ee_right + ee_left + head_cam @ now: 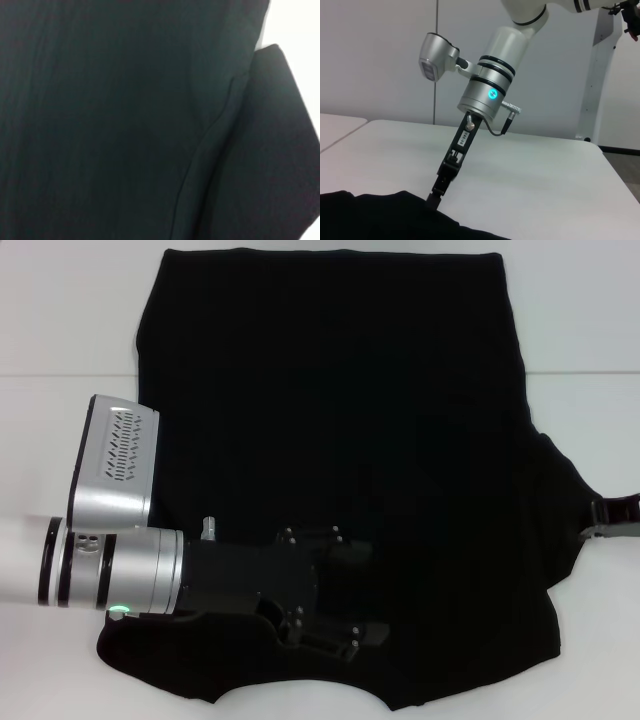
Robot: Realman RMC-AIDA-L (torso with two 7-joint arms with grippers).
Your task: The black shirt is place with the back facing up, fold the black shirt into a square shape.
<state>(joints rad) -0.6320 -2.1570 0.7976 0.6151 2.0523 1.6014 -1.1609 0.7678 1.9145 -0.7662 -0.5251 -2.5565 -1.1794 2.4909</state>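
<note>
The black shirt (340,420) lies spread flat over the middle of the white surface (60,310), its straight hem toward the far edge and its neckline curve at the near edge. On the robot's right side, one sleeve (565,500) sticks out past the body of the shirt toward the right edge of the surface.

The left end effector (335,615) hangs low over the near left part of the shirt, pointing across it toward the right. Its black body blends into the cloth, but its fingers are spread wide and hold no fabric. The silver forearm and the boxy wrist camera housing (115,460) cover the shirt's left sleeve area.

The right end effector (434,196) comes down steeply at the right sleeve's edge, its fingers drawn together with the tip at the cloth; whether fabric is actually pinched, I cannot tell.
</note>
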